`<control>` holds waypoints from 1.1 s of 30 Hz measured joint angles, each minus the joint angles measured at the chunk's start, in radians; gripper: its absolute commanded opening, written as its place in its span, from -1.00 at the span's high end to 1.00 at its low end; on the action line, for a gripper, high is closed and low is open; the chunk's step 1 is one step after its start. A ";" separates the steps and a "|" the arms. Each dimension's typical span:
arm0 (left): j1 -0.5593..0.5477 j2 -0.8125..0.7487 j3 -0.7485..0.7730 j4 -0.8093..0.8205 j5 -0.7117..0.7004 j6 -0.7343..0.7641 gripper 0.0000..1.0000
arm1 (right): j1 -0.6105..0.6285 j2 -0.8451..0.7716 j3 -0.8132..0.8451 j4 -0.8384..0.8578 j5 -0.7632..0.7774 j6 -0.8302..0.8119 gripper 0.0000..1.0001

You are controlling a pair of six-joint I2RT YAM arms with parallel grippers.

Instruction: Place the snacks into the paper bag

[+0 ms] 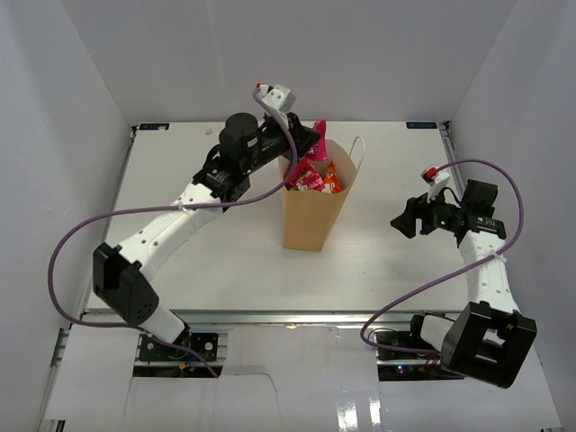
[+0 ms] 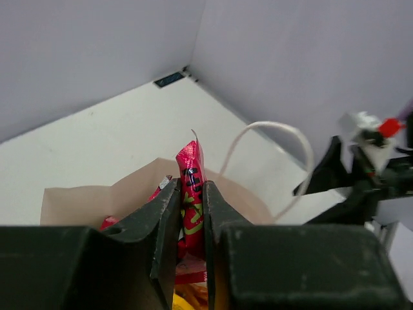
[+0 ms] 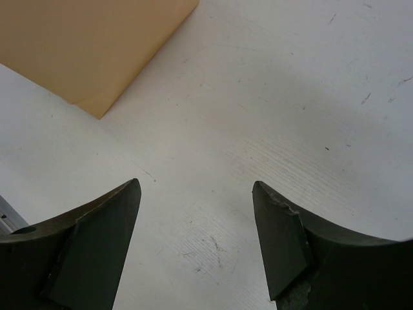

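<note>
Left pincer (image 2: 191,194) pinches a red packet (image 2: 189,161) right above the paper bag (image 1: 312,220) on the desk (image 1: 387,261), several snacks (image 1: 317,176) already inside. Right pincer (image 3: 197,194) hangs wide open, empty. No loose packets in sight, so probably the last drop.

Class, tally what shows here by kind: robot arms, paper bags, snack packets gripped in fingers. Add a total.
Robot arms: 2, left arm and right arm
Paper bags: 1, the paper bag
Gripped packets: 1, red packet in the left fingers
Total: 4
</note>
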 measured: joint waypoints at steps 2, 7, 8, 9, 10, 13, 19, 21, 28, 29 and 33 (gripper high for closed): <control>0.000 0.071 0.027 -0.034 -0.025 0.012 0.64 | 0.000 -0.020 0.000 -0.002 0.000 0.000 -0.52; 0.000 0.156 0.039 -0.107 -0.042 0.024 -0.06 | 0.000 -0.082 -0.003 -0.006 0.003 -0.002 -0.53; -0.001 0.160 0.043 -0.116 -0.039 0.028 -0.17 | 0.000 -0.089 -0.006 -0.008 0.005 -0.002 -0.53; -0.002 0.161 0.049 -0.124 -0.035 0.026 -0.26 | 0.000 -0.095 -0.006 -0.014 0.007 -0.003 -0.53; -0.003 0.161 0.057 -0.130 -0.033 0.025 -0.34 | 0.000 -0.097 -0.006 -0.018 0.008 -0.003 -0.53; -0.005 0.160 0.104 -0.131 -0.021 0.014 -0.54 | 0.000 -0.098 -0.006 -0.030 0.014 -0.005 -0.54; -0.006 0.098 0.146 -0.139 -0.002 -0.009 -0.86 | 0.000 -0.099 0.013 -0.067 0.059 0.002 -0.82; -0.006 0.035 0.120 -0.147 -0.014 -0.007 -0.96 | 0.000 -0.103 0.032 -0.065 0.093 0.020 -0.80; -0.006 -0.441 -0.261 -0.196 -0.225 0.019 -0.96 | 0.000 -0.149 0.088 -0.014 0.266 0.158 -0.80; -0.006 -0.499 -0.308 -0.213 -0.259 0.021 -0.96 | 0.000 -0.154 0.093 -0.010 0.294 0.176 -0.80; -0.005 -0.675 -0.477 -0.291 -0.384 0.013 -0.96 | 0.000 -0.163 0.101 0.002 0.379 0.229 -0.80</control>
